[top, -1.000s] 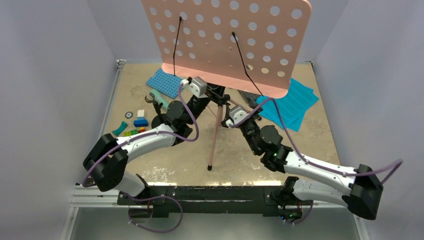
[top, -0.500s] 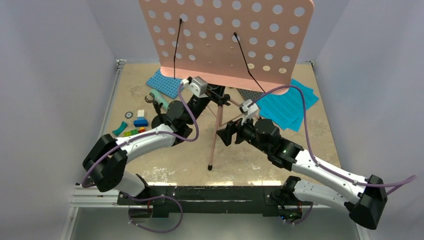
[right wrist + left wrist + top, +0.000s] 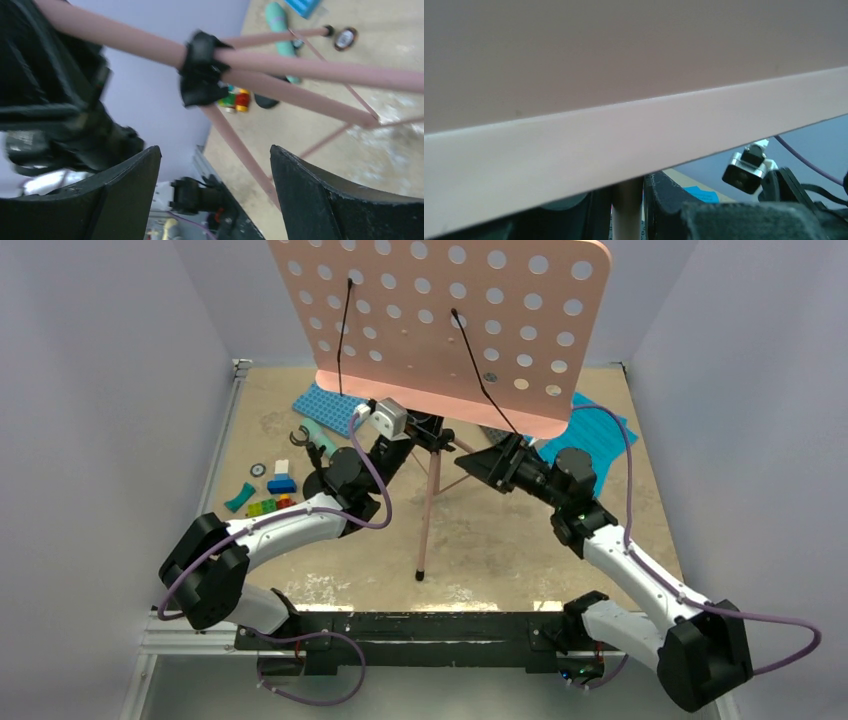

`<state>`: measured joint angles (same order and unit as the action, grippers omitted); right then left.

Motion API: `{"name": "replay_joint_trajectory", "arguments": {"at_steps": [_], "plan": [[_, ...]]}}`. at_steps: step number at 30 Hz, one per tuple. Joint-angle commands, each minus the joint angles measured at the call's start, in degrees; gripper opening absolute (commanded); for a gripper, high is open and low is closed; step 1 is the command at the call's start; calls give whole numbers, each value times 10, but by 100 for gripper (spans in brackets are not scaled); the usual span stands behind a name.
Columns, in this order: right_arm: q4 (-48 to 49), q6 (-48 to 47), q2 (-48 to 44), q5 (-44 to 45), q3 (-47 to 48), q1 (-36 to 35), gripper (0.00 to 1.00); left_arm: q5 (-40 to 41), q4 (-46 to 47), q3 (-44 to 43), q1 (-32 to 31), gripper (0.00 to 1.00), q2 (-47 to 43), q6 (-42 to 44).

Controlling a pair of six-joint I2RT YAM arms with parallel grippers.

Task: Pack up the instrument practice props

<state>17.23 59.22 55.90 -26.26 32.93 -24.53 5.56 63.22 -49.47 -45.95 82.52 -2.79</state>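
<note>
Top external view: the pink music stand (image 3: 440,320) dominates, with its perforated board tilted high over the tan table (image 3: 500,550) and one tripod foot planted near the table's near edge. The left gripper (image 3: 428,432) is clamped round the stand's pole just under the board (the left wrist view shows the pole (image 3: 626,212) pinched between dark fingers). The right gripper (image 3: 478,464) hangs just beside the tripod's black hub (image 3: 200,67), its fingers (image 3: 125,200) spread wide and holding nothing. Cyan sheet-music pages (image 3: 590,435) lie at the back right, partly hidden by the board. A blue studded baseplate (image 3: 325,405) lies at the back left. Near it is the mint-green toy microphone (image 3: 318,438), then small coloured bricks (image 3: 272,502).
</note>
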Motion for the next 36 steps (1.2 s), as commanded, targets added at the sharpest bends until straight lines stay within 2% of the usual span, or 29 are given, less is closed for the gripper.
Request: {"name": "replay_joint_trajectory", "arguments": {"at_steps": [1,3,12,19,30,33,36], "plan": [[149,140,63,-77,39,37,83,33,-91,36,-2,0,10,5],[187,170,101,-96,51,41,79,31,-90,35,-4,0,10,11],[168,177,164,-125,105,41,69,21,-90,34,-4,0,8,25],[175,187,182,-150,120,35,48,19,-89,32,-4,0,14,25],[157,181,209,-162,151,27,39,21,-93,32,-7,0,15,25],[157,179,215,-156,156,27,30,21,-94,32,-9,0,16,25],[152,161,218,-152,163,27,12,21,-95,33,-10,0,16,25]]}}
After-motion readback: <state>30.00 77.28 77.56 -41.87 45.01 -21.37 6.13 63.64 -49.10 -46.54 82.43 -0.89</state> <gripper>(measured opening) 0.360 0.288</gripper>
